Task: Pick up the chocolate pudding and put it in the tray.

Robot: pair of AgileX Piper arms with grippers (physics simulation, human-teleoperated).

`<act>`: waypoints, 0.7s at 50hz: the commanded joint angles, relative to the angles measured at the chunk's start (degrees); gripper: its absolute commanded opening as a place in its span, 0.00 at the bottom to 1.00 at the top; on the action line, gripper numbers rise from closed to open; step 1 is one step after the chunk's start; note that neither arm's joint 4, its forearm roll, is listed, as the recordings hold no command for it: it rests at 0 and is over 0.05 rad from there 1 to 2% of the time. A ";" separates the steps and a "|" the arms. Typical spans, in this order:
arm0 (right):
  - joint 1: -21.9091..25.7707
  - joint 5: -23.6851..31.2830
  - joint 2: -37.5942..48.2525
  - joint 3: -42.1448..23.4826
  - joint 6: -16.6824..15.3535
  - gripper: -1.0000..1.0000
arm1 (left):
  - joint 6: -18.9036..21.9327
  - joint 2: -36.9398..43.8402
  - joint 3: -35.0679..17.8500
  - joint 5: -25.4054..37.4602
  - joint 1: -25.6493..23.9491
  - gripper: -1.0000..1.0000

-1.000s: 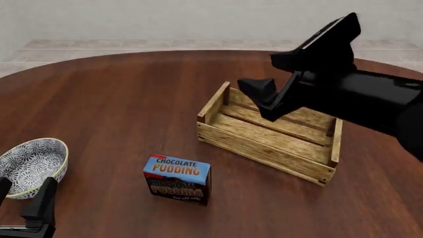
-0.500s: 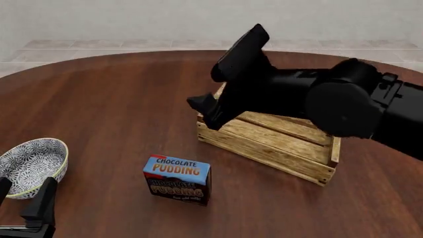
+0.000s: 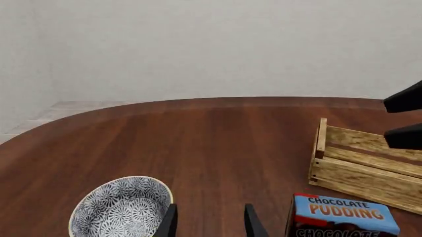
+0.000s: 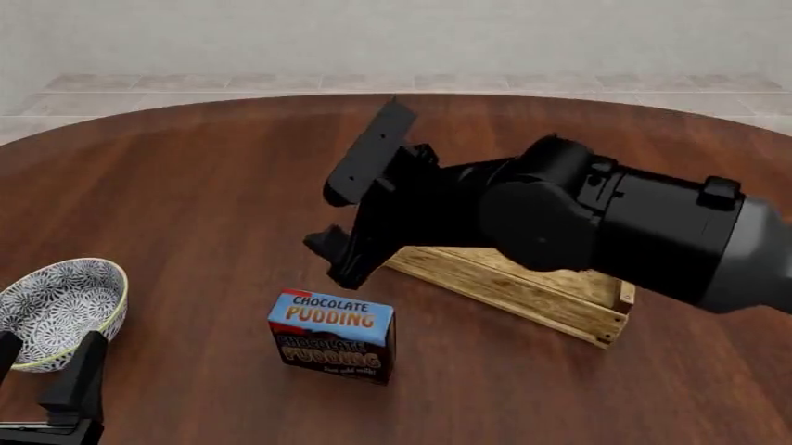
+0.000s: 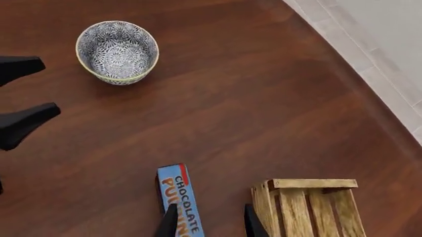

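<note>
Approach step, nothing grasped. Chocolate pudding box (image 4: 332, 335) stands on the tabletop (image 4: 185, 204), on the near side of the wooden crate (image 4: 544, 295) that serves as tray, close to the crate's left corner but not touching it. Right pincer (image 4: 334, 255) hangs above the tabletop between pudding box and crate, a bit above and beyond the box, no contact. In the right wrist view its fingertips (image 5: 169, 223) are spread with a gap, empty, with the box's blue top right under one tip and the crate corner beside the other. So the pincer is off-centre over the box, judged from that view.

Left pincer (image 4: 44, 375) sits low, well to the left of the pudding box, next to the patterned bowl (image 4: 59, 311); fingers parted, holding nothing. It looks idle.

Next move probably calls for:
- shifting the right pincer away from the crate until both fingers straddle the box
- lowering and closing on its sides
- lifting high enough to clear the crate's plank wall, then carrying the box over the crate and releasing

Crate corner sits close to the grasp spot, so a finger could clip it on descent.
</note>
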 commanded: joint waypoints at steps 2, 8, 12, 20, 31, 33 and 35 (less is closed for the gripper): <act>2.84 0.58 0.90 0.81 -2.18 1.00 | 0.00 0.00 0.00 0.00 0.00 1.00; 4.51 1.05 1.13 1.42 -2.93 1.00 | 0.00 0.00 0.00 0.00 0.00 1.00; 4.65 2.02 1.23 1.20 -3.58 1.00 | 0.00 0.00 0.00 0.00 0.00 1.00; 4.06 3.49 0.51 2.02 -5.39 1.00 | 0.00 0.00 0.00 0.00 0.00 1.00; 1.97 4.91 -0.05 3.08 -8.13 1.00 | 0.00 0.00 0.00 0.00 0.00 1.00; 1.84 5.00 -0.11 3.38 -8.70 1.00 | 0.00 0.00 0.00 0.00 0.00 1.00; 1.84 5.19 -0.20 3.42 -8.63 1.00 | 0.00 0.00 0.00 0.00 0.00 1.00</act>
